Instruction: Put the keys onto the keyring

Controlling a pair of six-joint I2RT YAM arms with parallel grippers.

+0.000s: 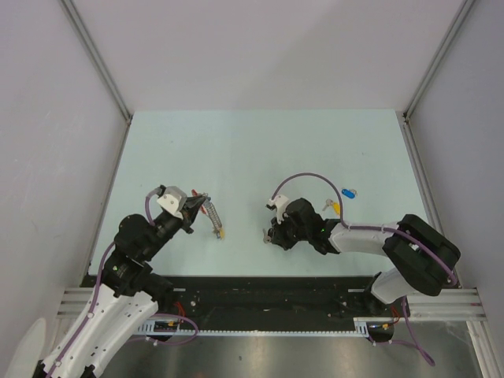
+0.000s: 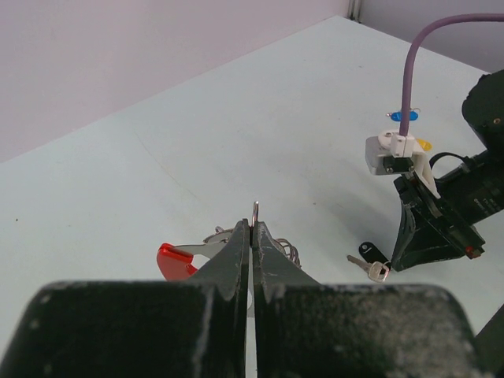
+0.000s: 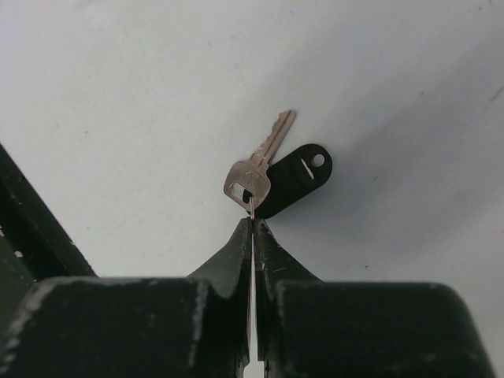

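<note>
Pale green tabletop point(image 1: 260, 150), right arm reaching low, left held high: our right gripper point(image 3: 252, 224), jaws pressed together on the thin wire at the head of the black-tagged key point(image 3: 293, 175), should, we judge, carry it level to the keyring point(image 2: 179, 260), whose wire the left gripper point(image 2: 253, 230) pinches tight, wrist angled toward centre; blue-tagged key point(image 1: 349, 192) lies well apart.

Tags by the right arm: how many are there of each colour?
Black tag: 1
Blue tag: 1
Yellow tag: 1
Total: 3
</note>
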